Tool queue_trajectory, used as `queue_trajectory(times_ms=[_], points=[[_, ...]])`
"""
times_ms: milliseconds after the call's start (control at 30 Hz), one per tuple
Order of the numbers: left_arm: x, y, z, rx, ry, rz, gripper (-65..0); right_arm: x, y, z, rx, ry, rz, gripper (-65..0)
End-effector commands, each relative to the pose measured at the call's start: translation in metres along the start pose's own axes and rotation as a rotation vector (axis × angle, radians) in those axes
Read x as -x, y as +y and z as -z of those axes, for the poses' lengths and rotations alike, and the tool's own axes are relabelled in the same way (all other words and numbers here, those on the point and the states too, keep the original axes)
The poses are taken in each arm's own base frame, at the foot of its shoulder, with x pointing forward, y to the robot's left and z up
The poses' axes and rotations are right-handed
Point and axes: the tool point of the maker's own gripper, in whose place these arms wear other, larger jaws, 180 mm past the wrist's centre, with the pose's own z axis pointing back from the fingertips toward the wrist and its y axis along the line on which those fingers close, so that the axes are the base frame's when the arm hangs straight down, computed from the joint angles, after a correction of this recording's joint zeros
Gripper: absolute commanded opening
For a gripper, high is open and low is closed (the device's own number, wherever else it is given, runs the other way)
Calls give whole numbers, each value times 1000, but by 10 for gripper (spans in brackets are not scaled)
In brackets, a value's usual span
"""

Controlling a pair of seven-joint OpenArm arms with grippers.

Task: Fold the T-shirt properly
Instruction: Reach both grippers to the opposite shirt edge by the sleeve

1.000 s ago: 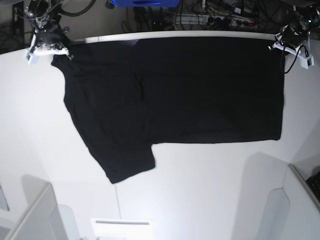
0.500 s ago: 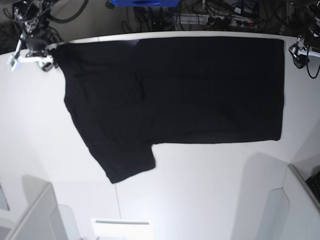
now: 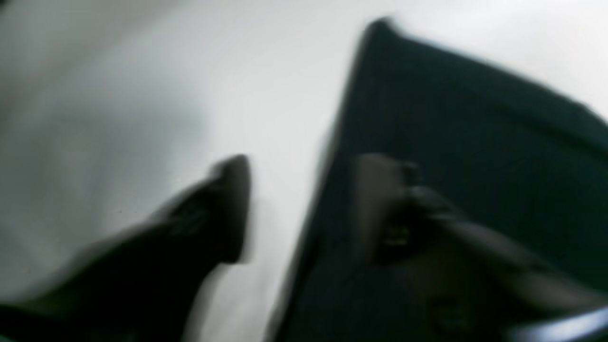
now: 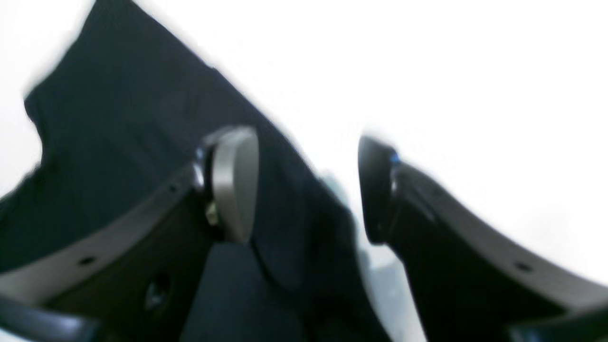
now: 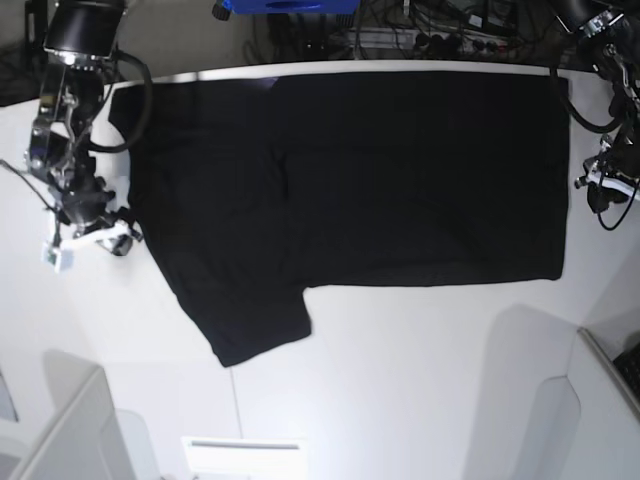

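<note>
The black T-shirt [image 5: 380, 180] lies folded in half lengthwise and plain side up on the white table [image 5: 420, 380], with one sleeve [image 5: 255, 325] pointing toward the near edge. At the shirt's left edge, my right gripper [image 5: 85, 238] hovers open. In the right wrist view its two fingers [image 4: 235, 183] stand apart above the cloth's border [image 4: 142, 118], holding nothing. My left gripper [image 5: 603, 188] is just off the shirt's right edge. The blurred left wrist view shows the left gripper [image 3: 306, 204] with a gap between its fingers, over the hem [image 3: 475, 118].
Cables and a blue object [image 5: 285, 5] lie beyond the table's far edge. Grey panels stand at the near left [image 5: 70, 430] and near right [image 5: 600, 400] corners. A white slab [image 5: 245, 455] sits at the near edge.
Both grippers have left the shirt's far corners and moved toward the near side along its left and right edges, with their fingers now apart. The shirt lies as before.
</note>
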Motion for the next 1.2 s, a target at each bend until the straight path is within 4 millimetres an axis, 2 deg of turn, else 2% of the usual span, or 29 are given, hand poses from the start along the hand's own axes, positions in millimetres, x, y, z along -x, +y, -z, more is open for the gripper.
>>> queue_trajectory(times_ms=[0,33,67,167,300,467,600,767,900,1000,1033,1100,1167], points=[[-18,3,-4,-7,-42,33,-536,-28,5,2,-9,-60,-19,-324],[-21,0,-2,1,-46,38,-612,-33,13,9,-21,-56,-27,-323],[-24,-3,0,4,-49,43,-650,-37,22,17,-35,-48,-34,-323],[-32,-2,6,-20,-58,51,-650,-48,44,42,-69,-10,-60,-318],[-31,13,14,-94,-32,70,-650,-56,69,69,-139,44,-127,-293],[-25,24,16,-136,-5,82,-650,-72,78,101,-132,52,-160,-284],[-23,26,16,-139,1,84,-650,-66,86,124,-150,107,-227,-198],[-22,26,16,-141,3,84,-650,-58,99,134,-172,124,-269,-197],[-23,25,16,-138,0,85,-650,-39,106,136,-178,163,-332,-197],[-23,25,17,-136,2,81,-650,-23,121,138,-201,188,-369,-198],[-22,25,18,-134,5,77,-635,-18,121,138,-202,195,-369,-198],[-20,26,19,-134,10,73,-566,-14,121,138,-203,201,-372,-206],[-16,28,23,-133,25,56,-476,-13,121,138,-203,202,-373,-261]])
